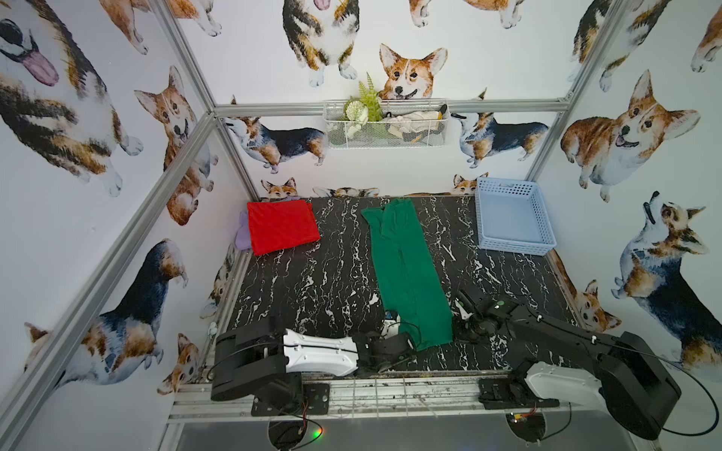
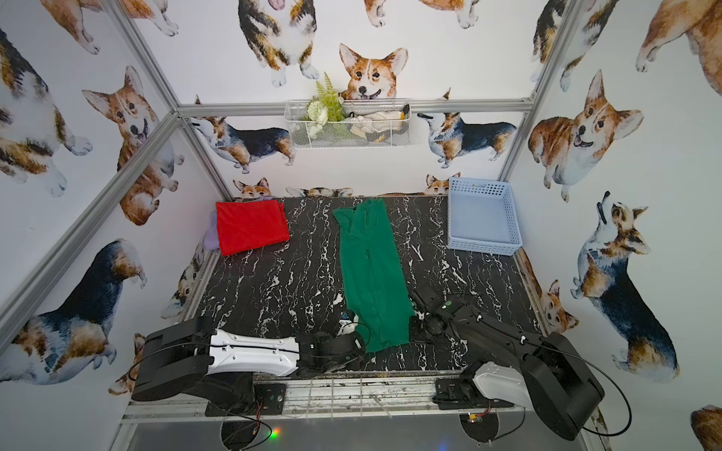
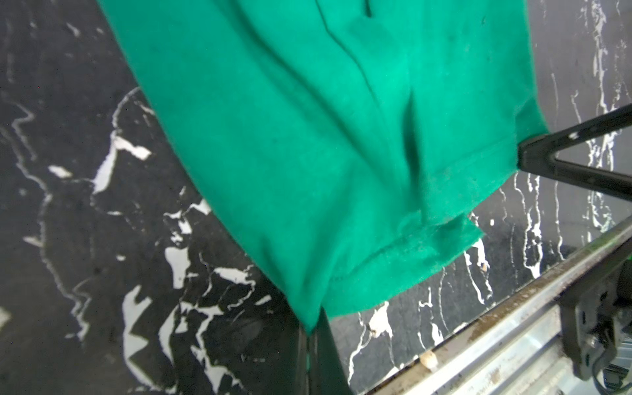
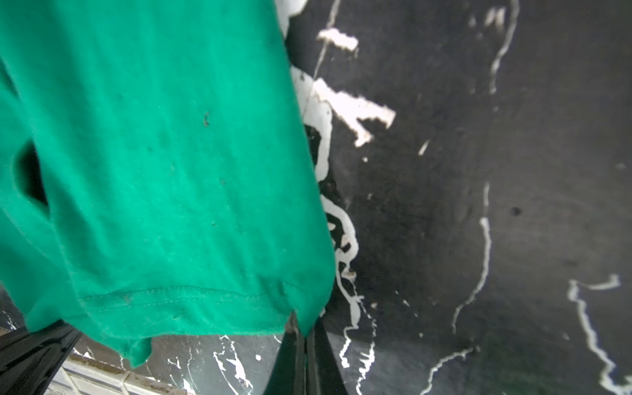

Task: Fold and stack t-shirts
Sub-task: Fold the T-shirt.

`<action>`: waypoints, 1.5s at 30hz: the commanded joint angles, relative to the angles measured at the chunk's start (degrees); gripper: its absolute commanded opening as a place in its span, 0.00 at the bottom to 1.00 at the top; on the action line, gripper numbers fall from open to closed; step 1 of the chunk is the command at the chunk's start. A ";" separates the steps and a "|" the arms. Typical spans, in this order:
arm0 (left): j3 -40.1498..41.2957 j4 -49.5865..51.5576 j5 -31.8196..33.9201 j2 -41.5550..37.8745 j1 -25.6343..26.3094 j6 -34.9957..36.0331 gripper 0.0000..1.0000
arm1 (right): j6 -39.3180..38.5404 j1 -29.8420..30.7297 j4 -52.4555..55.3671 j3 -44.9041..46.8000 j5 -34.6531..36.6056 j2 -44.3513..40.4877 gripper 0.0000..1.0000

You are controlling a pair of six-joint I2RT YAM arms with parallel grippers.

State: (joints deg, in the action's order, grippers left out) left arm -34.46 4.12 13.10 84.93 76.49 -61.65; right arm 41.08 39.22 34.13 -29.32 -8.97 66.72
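Dark green soft cloth t-shirt (image 1: 406, 269) is lying as a long narrow strip down the middle of the black white-veined marble-look bench (image 1: 312, 289), hem nearest the arms. Light, limp and stretchy by the look of it, it is asking for a hold at both hem corners; the left gripper (image 3: 313, 330) and right gripper (image 4: 304, 325) are each pinching one there, jaws pressed together. Bright red folded t-shirt (image 1: 282, 226) is resting far left, pale blue perforated plastic basket (image 1: 515, 245) far right, corgi-printed walls enclosing everything.
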 commanded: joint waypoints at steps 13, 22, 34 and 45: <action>-8.12 13.81 3.57 -6.09 -1.13 6.74 0.00 | -2.91 -0.26 6.86 -11.14 4.10 -0.13 0.00; -9.50 13.50 -3.53 -8.40 -15.25 16.64 0.00 | -6.93 -3.74 8.47 -22.81 4.27 8.62 0.00; -20.49 13.54 -15.18 -0.84 -31.66 28.84 0.00 | -12.53 -9.80 10.55 -41.31 1.57 25.23 0.00; -27.12 12.64 -23.15 8.39 -43.16 34.08 0.00 | -15.09 -12.76 13.84 -59.15 -0.70 41.55 0.00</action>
State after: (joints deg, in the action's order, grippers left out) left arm -60.51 17.28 -6.63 91.39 35.27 -30.35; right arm 27.42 26.83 46.04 -84.93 -8.82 104.99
